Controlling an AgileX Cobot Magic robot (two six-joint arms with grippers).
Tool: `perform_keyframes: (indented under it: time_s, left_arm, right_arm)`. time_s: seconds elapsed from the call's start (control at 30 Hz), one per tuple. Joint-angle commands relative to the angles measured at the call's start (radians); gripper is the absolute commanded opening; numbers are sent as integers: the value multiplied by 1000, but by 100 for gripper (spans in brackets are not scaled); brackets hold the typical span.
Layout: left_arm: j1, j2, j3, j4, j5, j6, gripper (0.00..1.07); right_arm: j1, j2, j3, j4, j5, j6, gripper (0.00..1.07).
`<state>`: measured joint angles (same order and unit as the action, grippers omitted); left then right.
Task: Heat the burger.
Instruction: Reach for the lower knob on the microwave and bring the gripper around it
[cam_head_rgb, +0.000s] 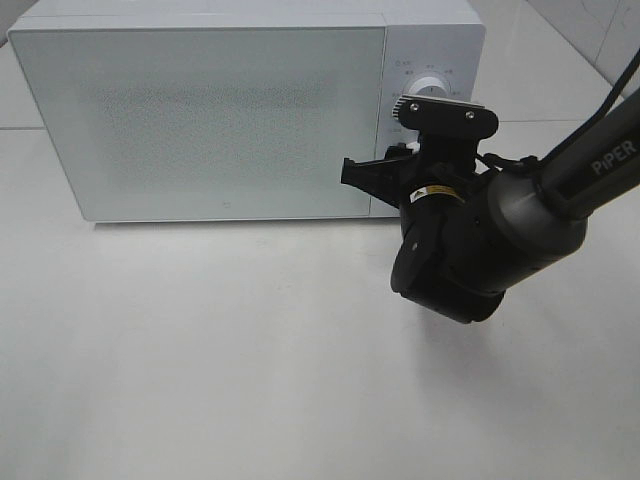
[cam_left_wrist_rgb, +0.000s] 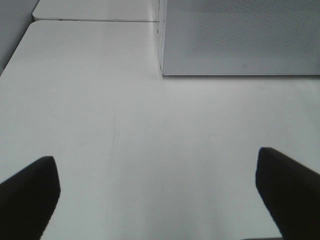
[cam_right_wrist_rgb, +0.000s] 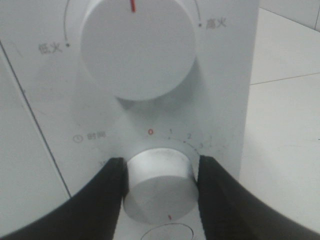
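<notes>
The burger is out of view. A white microwave (cam_head_rgb: 200, 120) stands at the back of the table with its door shut. My right gripper (cam_right_wrist_rgb: 160, 182) is at its control panel, both fingers pressed against the sides of the lower timer knob (cam_right_wrist_rgb: 157, 195). That knob's red mark points down, away from the 0 on its scale. The upper power knob (cam_right_wrist_rgb: 137, 47) has its red line pointing up. My left gripper (cam_left_wrist_rgb: 160, 195) hangs wide open over bare table, in front of the microwave's left corner (cam_left_wrist_rgb: 162, 70), with nothing between its fingers.
The right arm (cam_head_rgb: 520, 220) reaches in from the right and covers the lower part of the control panel (cam_head_rgb: 430, 70) in the exterior high view. The white table (cam_head_rgb: 200, 350) spreads in front of the microwave. A second table edge (cam_left_wrist_rgb: 95, 15) lies behind.
</notes>
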<state>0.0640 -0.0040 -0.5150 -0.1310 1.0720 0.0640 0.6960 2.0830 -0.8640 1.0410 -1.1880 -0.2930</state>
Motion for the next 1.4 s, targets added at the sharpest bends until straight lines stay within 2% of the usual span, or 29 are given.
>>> perform_keyframes:
  time_s: [0.03, 0.23, 0.6, 0.77, 1.23, 1.4]
  left_arm:
    - [2, -17, -1, -4, 2, -5, 100]
    - [2, -17, -1, -4, 2, -5, 100]
    - [2, -17, -1, -4, 2, -5, 100]
    - [2, -17, -1, -4, 2, -5, 100]
    - [2, -17, -1, -4, 2, -5, 100]
    - [2, -17, -1, -4, 2, -5, 100]
  right_arm:
    - [-9, -2, -15, -6, -117, 25, 5]
    - [-9, -2, -15, -6, -113, 56, 4]
    - [-9, -2, -15, -61, -107, 251, 4]
    - [-9, -2, -15, -111, -107, 467, 4]
    - [-9, -2, -13, -175, -107, 802, 4]
    - [-9, -2, -13, -198, -107, 1016, 4]
